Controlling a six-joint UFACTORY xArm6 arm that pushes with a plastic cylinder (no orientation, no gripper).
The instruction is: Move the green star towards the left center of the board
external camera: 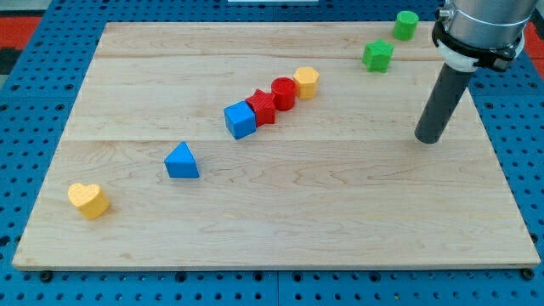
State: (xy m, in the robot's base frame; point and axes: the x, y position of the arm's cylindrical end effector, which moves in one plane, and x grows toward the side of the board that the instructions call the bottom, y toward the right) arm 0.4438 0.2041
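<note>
The green star [377, 56] lies near the view's top right of the wooden board [272, 212]. My tip [428, 138] rests on the board below and to the right of the star, well apart from it. A green round block [405, 25] sits at the board's top right edge, above and right of the star.
A diagonal row near the board's middle holds a blue cube [240, 120], a red star [263, 107], a red cylinder [283, 93] and a yellow hexagon [306, 82]. A blue triangle [181, 161] lies to the left. A yellow heart [88, 200] sits at the bottom left.
</note>
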